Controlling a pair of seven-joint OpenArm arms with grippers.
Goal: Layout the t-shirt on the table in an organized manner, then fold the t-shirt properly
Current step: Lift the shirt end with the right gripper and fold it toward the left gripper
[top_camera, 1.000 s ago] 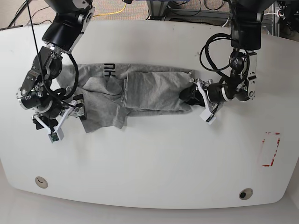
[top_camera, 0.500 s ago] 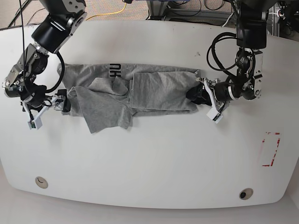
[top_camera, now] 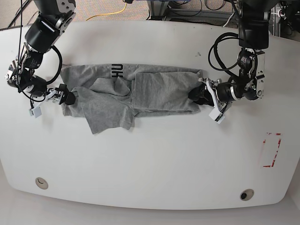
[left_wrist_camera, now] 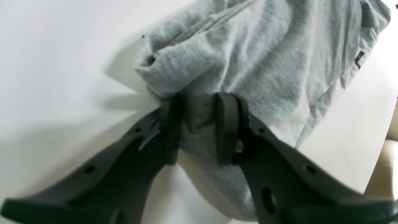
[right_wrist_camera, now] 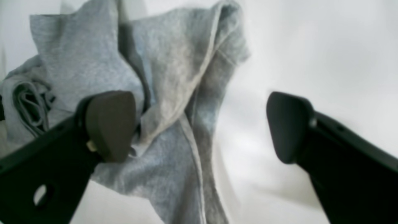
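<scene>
The grey t-shirt point(top_camera: 140, 91) lies stretched sideways across the white table point(top_camera: 150, 164), wrinkled, with a flap folded over its lower left part and dark lettering point(top_camera: 116, 71) near its top edge. My left gripper point(top_camera: 199, 96) is at the shirt's right end. In the left wrist view it point(left_wrist_camera: 199, 130) is shut on a bunched fold of the t-shirt point(left_wrist_camera: 264, 56). My right gripper point(top_camera: 65, 97) is at the shirt's left end. In the right wrist view it point(right_wrist_camera: 199, 124) is wide open, one finger point(right_wrist_camera: 110, 124) against the crumpled t-shirt point(right_wrist_camera: 174, 71), the other over bare table.
A red-taped rectangle mark point(top_camera: 271, 150) is at the table's right side. Two round grommet holes sit near the front edge, one on the left point(top_camera: 41, 183) and one on the right point(top_camera: 246, 194). Cables and floor lie beyond the far edge.
The arm on the base view's left swung outward to the left and up. The shirt's left end stayed in about the same place, and the shirt lies much as before. The other gripper shifted slightly right.
</scene>
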